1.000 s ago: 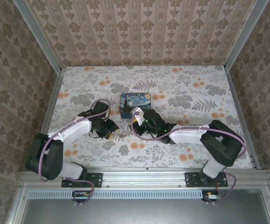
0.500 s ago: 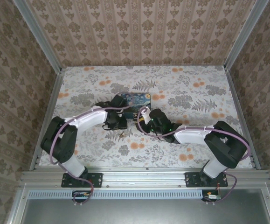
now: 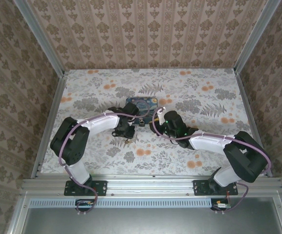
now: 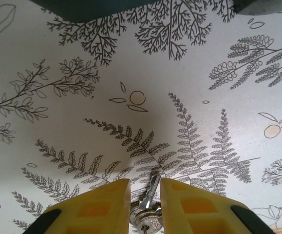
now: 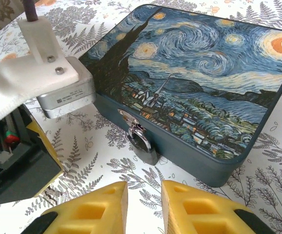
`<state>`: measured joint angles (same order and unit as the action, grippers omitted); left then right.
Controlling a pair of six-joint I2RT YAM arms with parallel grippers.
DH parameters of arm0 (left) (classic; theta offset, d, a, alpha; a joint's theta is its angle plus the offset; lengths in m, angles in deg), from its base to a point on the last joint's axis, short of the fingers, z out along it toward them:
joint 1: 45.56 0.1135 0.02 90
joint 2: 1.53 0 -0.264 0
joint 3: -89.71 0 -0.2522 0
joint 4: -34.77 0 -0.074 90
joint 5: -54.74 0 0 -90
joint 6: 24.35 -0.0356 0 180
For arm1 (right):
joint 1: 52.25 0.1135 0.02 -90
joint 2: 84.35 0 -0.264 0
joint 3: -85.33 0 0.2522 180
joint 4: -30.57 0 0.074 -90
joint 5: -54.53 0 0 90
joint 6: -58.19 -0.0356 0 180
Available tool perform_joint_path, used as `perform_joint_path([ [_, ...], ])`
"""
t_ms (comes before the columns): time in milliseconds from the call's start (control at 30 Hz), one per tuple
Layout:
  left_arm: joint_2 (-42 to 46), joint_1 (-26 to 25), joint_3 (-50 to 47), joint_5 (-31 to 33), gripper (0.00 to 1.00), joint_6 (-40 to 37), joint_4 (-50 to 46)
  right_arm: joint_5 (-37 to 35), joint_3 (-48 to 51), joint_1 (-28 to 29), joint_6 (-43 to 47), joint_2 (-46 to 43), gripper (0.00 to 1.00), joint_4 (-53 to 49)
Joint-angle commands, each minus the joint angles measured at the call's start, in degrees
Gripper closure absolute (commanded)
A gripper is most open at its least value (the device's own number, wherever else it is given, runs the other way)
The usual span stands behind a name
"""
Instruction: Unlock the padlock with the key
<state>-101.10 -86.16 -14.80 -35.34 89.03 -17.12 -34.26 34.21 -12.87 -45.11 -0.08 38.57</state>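
The key (image 4: pixel 152 187) is small and silvery and lies on the tablecloth with its blade pointing away from my left wrist. My left gripper (image 4: pixel 145 183) stands over it, still closing on the key's round head, with the yellow fingers (image 4: pixel 106 204) on both sides. From above, the key (image 3: pixel 127 142) sits under the left gripper (image 3: pixel 126 134). The dark-grey padlock (image 5: pixel 143 144) hangs by its silver shackle from the hasp on the box's front wall. My right gripper (image 5: pixel 144 187) is a short way in front of it, open by a narrow gap with nothing between the fingers.
The dark blue starry-night box (image 5: pixel 218 73) lies flat mid-table, seen from above as the box (image 3: pixel 141 105) between both wrists. The left arm's white and silver wrist (image 5: pixel 38 78) stands close to the box's left corner. Metal rails and papered walls bound the floral table (image 3: pixel 204 97).
My left arm swung right toward the box and came down over the key, its jaws narrowing onto it. The right arm shifted right and toward the box. The key kept its place.
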Motion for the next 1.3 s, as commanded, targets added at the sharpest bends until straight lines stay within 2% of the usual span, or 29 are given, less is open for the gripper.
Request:
perform_joint_path([
  [0, -2.0, -1.3, 0.0, 0.7, 0.77, -1.6, -0.4, -1.5, 0.7, -0.1, -0.5, -2.0, 0.75, -1.6],
  [300, -4.7, -2.8, -0.7, 3.1, 0.82, -0.5, -0.5, -1.5, 0.7, -0.2, -0.3, -3.8, 0.75, -2.8],
  [633, 5.6, -3.6, 2.6, 6.9, 0.73, 0.4, -3.3, -1.5, 0.4, -0.2, 0.1, -4.1, 0.75, -3.5],
  [767, 8.9, -4.3, 0.7, 8.1, 0.71, 1.3, -3.4, -1.4, 0.7, -0.2, -0.2, -4.1, 0.75, -3.5],
  [1033, 7.0, -6.3, -3.8, 6.9, 0.72, 2.8, 0.5, -1.5, 0.6, -0.2, 0.0, -6.5, 0.74, -4.5],
  [1133, 7.4, -9.3, -3.6, 8.0, 0.72, -0.8, 0.3, -1.9, 0.5, -0.2, 0.5, -7.1, 0.74, -5.4],
  [1267, 6.5, -13.6, -0.3, 7.6, 0.72, -12.2, -4.7, -2.7, 0.6, -0.3, 0.6, -7.6, 0.74, -5.6],
])
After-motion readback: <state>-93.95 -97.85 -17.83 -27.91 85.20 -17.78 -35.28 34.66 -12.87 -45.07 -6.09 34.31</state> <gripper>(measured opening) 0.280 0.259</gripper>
